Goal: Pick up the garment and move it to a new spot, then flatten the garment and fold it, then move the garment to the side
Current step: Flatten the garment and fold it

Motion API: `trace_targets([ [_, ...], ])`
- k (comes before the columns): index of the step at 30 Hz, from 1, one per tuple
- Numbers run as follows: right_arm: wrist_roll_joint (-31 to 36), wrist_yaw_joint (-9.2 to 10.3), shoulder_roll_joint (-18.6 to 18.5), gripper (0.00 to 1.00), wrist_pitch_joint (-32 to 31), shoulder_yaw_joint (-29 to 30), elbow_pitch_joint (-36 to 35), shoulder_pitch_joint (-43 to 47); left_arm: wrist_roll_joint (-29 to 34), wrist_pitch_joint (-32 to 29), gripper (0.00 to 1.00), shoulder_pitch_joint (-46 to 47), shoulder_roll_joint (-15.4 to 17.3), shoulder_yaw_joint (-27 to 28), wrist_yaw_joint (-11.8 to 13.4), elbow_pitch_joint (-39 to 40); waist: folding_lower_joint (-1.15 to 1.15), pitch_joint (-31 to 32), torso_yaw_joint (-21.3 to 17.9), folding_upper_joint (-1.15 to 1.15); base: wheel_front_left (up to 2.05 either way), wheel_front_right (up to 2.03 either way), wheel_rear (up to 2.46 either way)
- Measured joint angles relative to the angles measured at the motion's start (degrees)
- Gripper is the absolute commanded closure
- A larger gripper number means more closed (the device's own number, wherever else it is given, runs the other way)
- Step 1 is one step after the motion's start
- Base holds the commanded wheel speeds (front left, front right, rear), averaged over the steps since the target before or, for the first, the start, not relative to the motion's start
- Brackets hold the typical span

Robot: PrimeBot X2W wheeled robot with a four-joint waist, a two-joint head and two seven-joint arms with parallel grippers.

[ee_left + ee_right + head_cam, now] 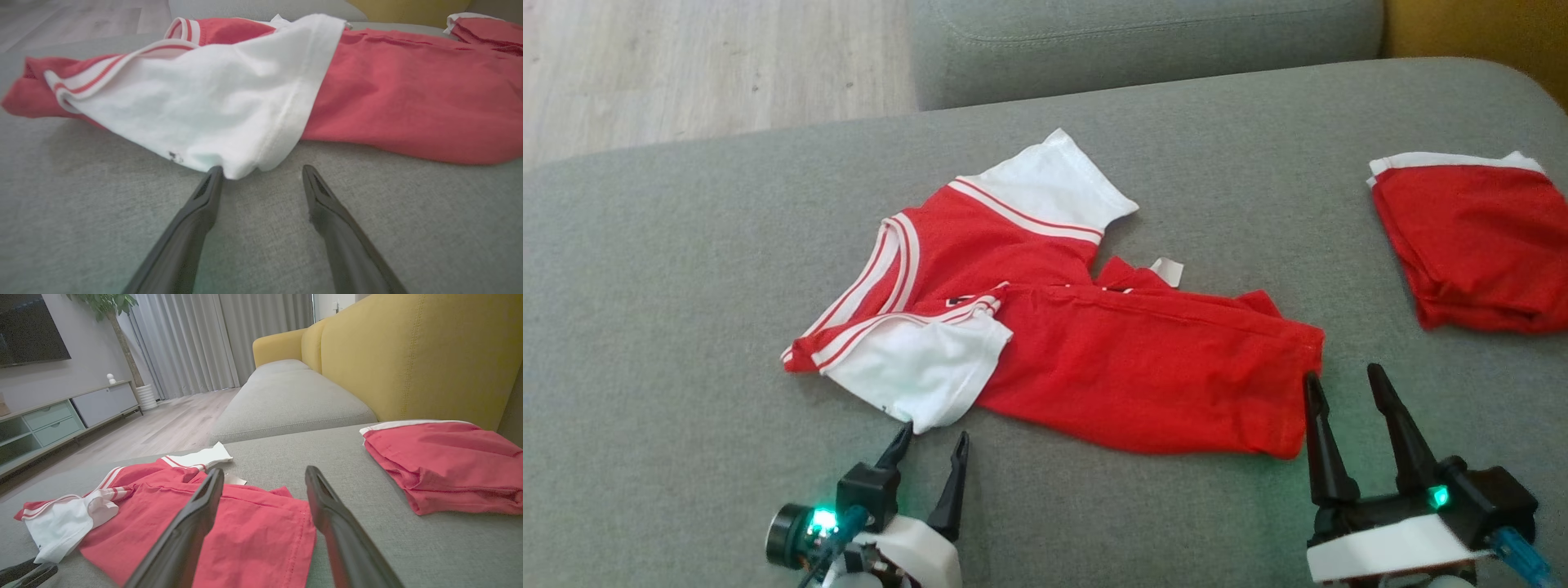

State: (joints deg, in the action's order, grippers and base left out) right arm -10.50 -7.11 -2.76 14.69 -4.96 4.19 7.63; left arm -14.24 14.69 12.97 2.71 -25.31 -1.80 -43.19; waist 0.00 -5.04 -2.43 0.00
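Note:
A red garment (1127, 367) with white sleeves and striped trim lies crumpled, partly folded over, in the middle of the grey sofa seat (686, 286). My left gripper (934, 439) stands open just below its near white sleeve (212, 102), and one fingertip (215, 171) touches the sleeve's edge. Open too, my right gripper (1343, 384) sits at the garment's right hem (261, 535), one finger beside the red cloth. Nothing is between either pair of fingers.
A second red garment (1478, 245) with a white band lies folded at the seat's right edge, also in the right wrist view (441, 465). A yellow backrest (408, 355) rises behind it. Wooden floor (686, 65) lies beyond the seat's far edge.

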Motion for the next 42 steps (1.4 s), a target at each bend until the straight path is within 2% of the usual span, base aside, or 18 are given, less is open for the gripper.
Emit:
trace_targets([
  [1, 0.0, 0.0, 0.0, 0.0, 0.0, 0.01, 0.01, 0.0, -0.15, 0.0, 0.0, 0.0, 0.0, -0.02, -0.29, -0.42, 0.0, 0.05, -0.22, 0.0, 0.0, 0.0, 0.0],
  [2, 0.0, 0.0, 0.0, 0.0, 0.0, 0.03, 0.01, 0.0, -0.6, 0.0, 0.06, 0.0, -0.01, -0.03, -0.43, -0.71, 0.0, 0.12, -0.41, 0.0, 0.0, 0.0, 0.0],
  [4, 0.0, 0.0, 0.0, 0.0, 0.0, 0.07, 0.05, 0.0, -1.14, 0.0, 0.31, 0.0, 0.0, 0.01, -0.51, -0.82, 0.0, 0.36, -0.71, 0.0, 0.0, 0.0, 0.0],
  [5, 0.0, 0.0, 0.0, 0.0, -0.01, 0.07, 0.09, 0.0, -1.34, -0.01, 0.52, 0.0, -0.01, 0.02, -0.49, -0.82, 0.0, 0.49, -0.81, 0.0, 0.0, 0.0, 0.0],
  [7, 0.0, 0.0, 0.0, 0.0, 0.0, 0.08, 0.25, 0.01, -1.38, 0.0, 0.87, -0.01, -0.01, 0.2, -0.48, -0.81, 0.0, 0.76, -0.93, 0.0, 0.0, 0.0, 0.0],
  [8, 0.0, 0.0, 0.0, 0.0, 0.0, 0.09, 0.27, 0.01, -1.41, -0.01, 1.0, -0.02, -0.01, 0.41, -0.49, -0.79, 0.0, 0.89, -0.95, 0.0, 0.0, 0.0, 0.0],
  [14, 0.0, 0.0, 0.01, 0.0, 0.0, 0.47, 0.26, 0.09, -1.87, 0.0, 1.0, -0.17, -0.03, 1.05, -1.96, 1.93, 0.0, 1.68, -0.56, 0.0, 0.0, 0.0, 0.0],
  [19, 0.32, 0.0, 0.01, 0.0, 0.0, 0.74, 1.22, 0.21, 0.25, 0.0, 1.0, -1.85, 0.0, 4.13, -2.26, 9.31, 0.0, 2.37, 0.26, 0.0, 0.0, 0.0, 0.0],
  [23, 0.43, 0.0, 0.05, 0.0, 0.0, 2.59, 4.76, 0.42, 2.04, 0.0, 1.0, -4.11, 0.41, 7.55, -2.26, 15.75, 0.0, 2.9, 1.11, 0.0, 0.0, 0.0, 0.0],
  [27, -0.03, 0.0, 0.11, 0.0, -0.01, 4.38, 11.47, -0.05, 4.0, 0.0, 1.0, -4.84, 1.79, 9.92, -2.59, 20.79, 0.0, 3.28, 1.77, 0.0, 0.0, 0.0, 0.0],
  [34, -6.8, 0.0, 0.12, 0.0, -0.88, 3.42, 24.87, -7.68, 6.73, 0.0, 1.0, -4.11, 3.1, 10.56, -3.35, 22.07, 0.0, 3.03, 2.2, 0.0, 0.0, 0.0, 0.0],
  [38, -11.78, 0.0, -0.57, 0.0, -3.23, 0.88, 27.48, -12.4, 6.8, 0.0, 1.0, -3.36, 3.08, 10.68, -3.56, 22.17, 0.0, 2.89, 2.09, 0.0, 0.0, 0.0, 0.0],
  [42, -17.2, 0.0, -3.05, 0.0, -5.77, -1.94, 29.6, -16.17, 7.5, 0.0, 1.0, -3.34, 3.02, 10.73, -3.76, 22.5, 0.0, 2.52, 2.1, 0.0, 0.0, 0.0, 0.0],
])
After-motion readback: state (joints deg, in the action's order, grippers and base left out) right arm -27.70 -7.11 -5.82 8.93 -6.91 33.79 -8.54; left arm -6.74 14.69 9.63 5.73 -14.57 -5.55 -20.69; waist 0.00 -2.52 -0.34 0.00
